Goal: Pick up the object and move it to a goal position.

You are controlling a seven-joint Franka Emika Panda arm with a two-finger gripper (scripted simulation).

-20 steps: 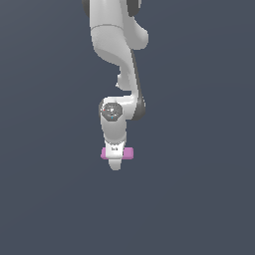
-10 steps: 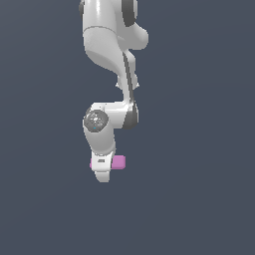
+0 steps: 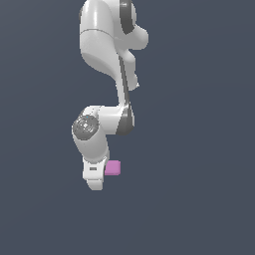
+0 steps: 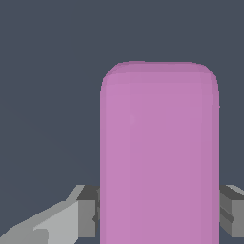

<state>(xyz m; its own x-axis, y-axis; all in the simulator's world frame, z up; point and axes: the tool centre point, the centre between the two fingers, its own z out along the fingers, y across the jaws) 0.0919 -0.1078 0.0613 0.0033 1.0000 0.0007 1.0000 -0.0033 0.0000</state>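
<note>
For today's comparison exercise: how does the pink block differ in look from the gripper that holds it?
The pink block is one plain magenta piece with rounded corners; the gripper is white and grey, built of several angular parts. In the wrist view the block stands between the grey fingers, which press on its two sides. In the exterior view the block pokes out from the gripper's side.

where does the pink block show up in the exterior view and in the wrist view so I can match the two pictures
Exterior view: the pink block pokes out on the exterior view's right of the gripper, low on the arm; the rest of it is hidden behind the hand.
Wrist view: the block fills the middle of the picture, with a grey finger against each of its long sides.
Shared landmark: the gripper, shut on the block in both.
</note>
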